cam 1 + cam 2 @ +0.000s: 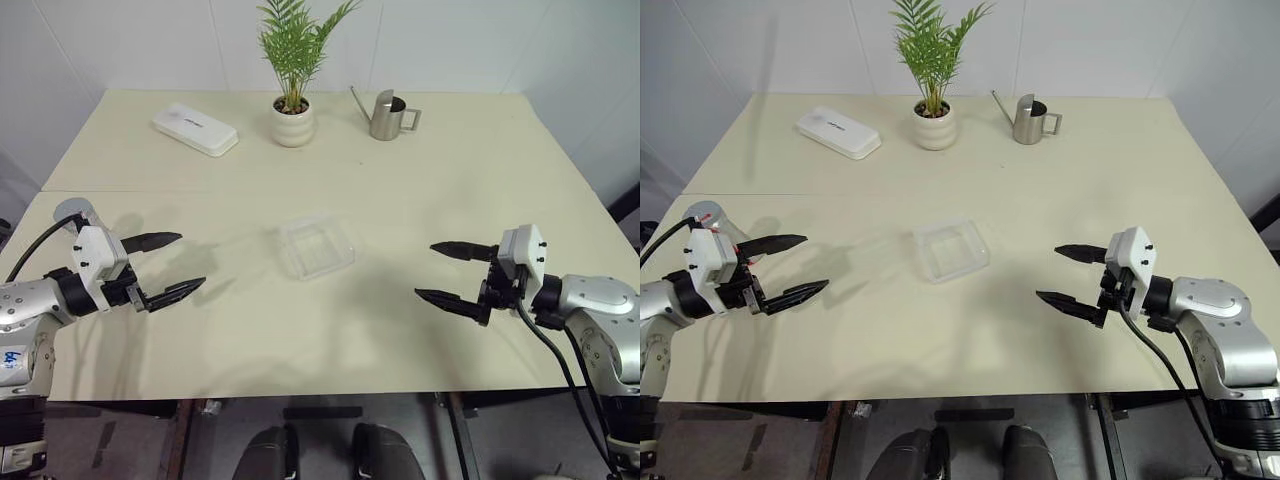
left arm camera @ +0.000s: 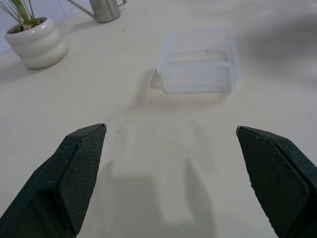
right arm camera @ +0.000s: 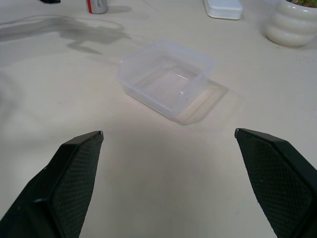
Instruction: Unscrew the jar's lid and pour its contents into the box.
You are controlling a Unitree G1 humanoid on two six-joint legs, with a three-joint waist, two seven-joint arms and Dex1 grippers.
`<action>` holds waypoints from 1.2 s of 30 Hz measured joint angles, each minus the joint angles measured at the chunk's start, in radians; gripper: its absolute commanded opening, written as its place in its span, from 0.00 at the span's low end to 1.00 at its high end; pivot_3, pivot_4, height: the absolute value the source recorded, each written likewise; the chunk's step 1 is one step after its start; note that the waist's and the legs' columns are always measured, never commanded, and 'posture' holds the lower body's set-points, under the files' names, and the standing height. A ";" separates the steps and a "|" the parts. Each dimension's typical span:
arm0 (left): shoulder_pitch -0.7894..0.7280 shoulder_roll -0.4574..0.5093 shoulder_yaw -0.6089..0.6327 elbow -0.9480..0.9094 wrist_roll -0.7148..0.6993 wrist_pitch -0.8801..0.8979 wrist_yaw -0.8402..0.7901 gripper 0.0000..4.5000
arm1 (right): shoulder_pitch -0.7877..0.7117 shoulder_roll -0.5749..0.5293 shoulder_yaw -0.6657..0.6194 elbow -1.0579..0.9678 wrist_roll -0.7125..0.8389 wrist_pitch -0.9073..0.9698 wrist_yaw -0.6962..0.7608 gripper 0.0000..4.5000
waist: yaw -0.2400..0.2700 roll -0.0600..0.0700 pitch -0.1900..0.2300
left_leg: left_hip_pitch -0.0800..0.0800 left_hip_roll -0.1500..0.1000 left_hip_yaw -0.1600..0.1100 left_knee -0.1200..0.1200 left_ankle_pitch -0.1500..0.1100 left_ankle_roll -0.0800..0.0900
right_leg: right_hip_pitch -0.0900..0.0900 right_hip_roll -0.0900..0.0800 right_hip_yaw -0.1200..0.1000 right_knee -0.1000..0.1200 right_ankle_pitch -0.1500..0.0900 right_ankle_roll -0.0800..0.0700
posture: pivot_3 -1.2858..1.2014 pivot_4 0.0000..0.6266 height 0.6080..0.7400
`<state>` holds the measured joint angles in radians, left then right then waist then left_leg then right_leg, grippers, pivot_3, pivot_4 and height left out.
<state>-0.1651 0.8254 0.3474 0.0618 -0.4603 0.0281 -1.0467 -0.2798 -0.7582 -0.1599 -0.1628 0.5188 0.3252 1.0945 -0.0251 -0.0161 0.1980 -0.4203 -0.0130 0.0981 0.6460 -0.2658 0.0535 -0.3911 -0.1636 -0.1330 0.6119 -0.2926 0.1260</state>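
Honestly, nothing of the job looks done yet. The box sits empty in the middle of the bench, no brown bits in it that I can see, and both arms hang over the near half of the bench with nothing in them.

The jar is way over at about 9 o'clock from the box, right behind the left gripper near the bench's left edge. From the head views it's mostly hidden by the white gripper body, so you just get a silvery round top. The right wrist view shows it better: a grey cylinder with a red mark, standing upright, well apart from the box. I can't tell from here if the lid is on tight, but it looks closed, so I'd guess the unscrewing hasn't started.

The left gripper's fingers are spread wide, pointing toward the box, holding nothing. The right gripper sits at about 4 o'clock from the box, fingers also wide open and empty.

Background stuff at 12 o'clock: a white plant pot, a steel watering can and a flat white case. None of it matters here.

So what's left is basically everything: grab the jar, twist off the lid, tip the contents into the box.
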 measured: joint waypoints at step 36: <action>-0.104 -0.603 0.105 -0.137 0.427 0.227 1.324 1.00 | -0.493 0.498 0.244 0.195 -0.057 0.044 -0.163 1.00 | 0.024 -0.003 -0.002 | -0.001 0.001 0.001 0.002 0.001 0.004 | -0.002 0.008 -0.001 0.005 0.002 -0.001 | 0.52 0.24 1.00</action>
<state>-0.2693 0.2220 0.4522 -0.0757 -0.0338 0.2553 0.2777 -0.7726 -0.2603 0.0839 0.0326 0.4616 0.3690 0.9316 -0.0007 -0.0194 0.1958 -0.4209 -0.0121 0.0988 0.6481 -0.2649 0.0571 -0.3934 -0.1552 -0.1342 0.6165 -0.2906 0.1253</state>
